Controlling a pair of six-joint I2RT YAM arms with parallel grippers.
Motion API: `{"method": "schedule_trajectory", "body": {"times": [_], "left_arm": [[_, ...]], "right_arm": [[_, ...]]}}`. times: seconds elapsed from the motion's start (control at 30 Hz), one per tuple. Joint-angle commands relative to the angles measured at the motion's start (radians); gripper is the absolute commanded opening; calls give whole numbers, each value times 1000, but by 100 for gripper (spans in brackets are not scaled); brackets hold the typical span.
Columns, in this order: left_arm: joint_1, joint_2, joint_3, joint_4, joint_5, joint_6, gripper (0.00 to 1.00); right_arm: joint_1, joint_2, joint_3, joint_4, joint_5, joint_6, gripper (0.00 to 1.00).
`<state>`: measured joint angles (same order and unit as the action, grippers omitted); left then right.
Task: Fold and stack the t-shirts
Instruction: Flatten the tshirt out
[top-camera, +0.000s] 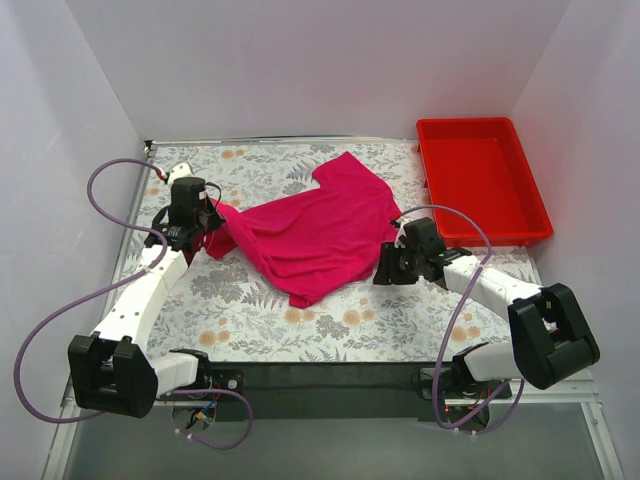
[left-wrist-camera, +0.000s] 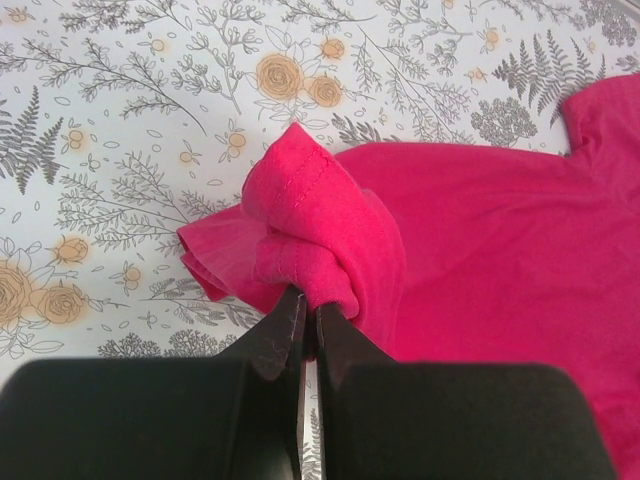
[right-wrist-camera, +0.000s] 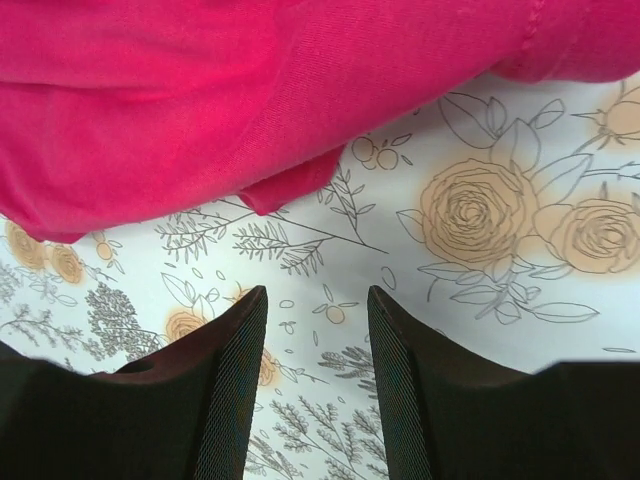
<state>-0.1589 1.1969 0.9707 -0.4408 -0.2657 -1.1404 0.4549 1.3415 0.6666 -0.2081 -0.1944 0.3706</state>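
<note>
Top view: A magenta t-shirt (top-camera: 320, 235) lies spread and rumpled across the middle of the flower-printed surface (top-camera: 270, 310), one sleeve reaching toward the far edge. The left pincer (top-camera: 207, 235) meets the shirt's left corner, where the cloth bunches up. The right pincer (top-camera: 383, 268) sits low just beside the shirt's right edge, pointing at it. A red bin (top-camera: 480, 180) stands at the far right corner, well apart from the shirt.

Left wrist view: The left pincer (left-wrist-camera: 310, 305) is pinched tight on the t-shirt (left-wrist-camera: 480, 260), its two black fingers pressed together with a gathered, stitched hem fold rising between and above their tips. The rest of the shirt lies flat to the right on the surface (left-wrist-camera: 150, 120).

Right wrist view: The right pincer (right-wrist-camera: 318, 300) stands partly open, its fingers apart with bare printed surface (right-wrist-camera: 330, 250) showing between them and nothing in its grasp. The t-shirt (right-wrist-camera: 200, 100) fills the top of the view, its edge lying just ahead of the fingertips without touching them; a small folded flap of cloth hangs nearest the gap.
</note>
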Motion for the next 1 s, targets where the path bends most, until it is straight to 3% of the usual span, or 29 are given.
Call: {"method": "schedule_trajectory", "body": {"times": [0.0,0.43,0.5,0.53,0.63,0.77,0.8,0.97], "left_arm": [[2,-37,-4,-1,23,18,0],[2,-46,-46,5,46,5,0],[2,-45,-49,10,36,10,0],[4,-40,-49,13,31,11,0],[15,-22,-34,17,10,30,0],[44,19,25,-2,-20,67,0],[45,35,37,-15,-29,73,0],[47,15,10,-62,-64,88,0]], "right_arm": [[10,5,-18,199,-42,59,45],[77,211,31,325,-62,37,46],[77,217,51,312,-59,16,39],[76,203,62,291,-12,-1,23],[53,150,149,109,99,-73,1],[-13,101,376,-247,232,-177,1],[-30,99,425,-416,248,-206,1],[-133,134,755,-793,332,-262,1]]}}
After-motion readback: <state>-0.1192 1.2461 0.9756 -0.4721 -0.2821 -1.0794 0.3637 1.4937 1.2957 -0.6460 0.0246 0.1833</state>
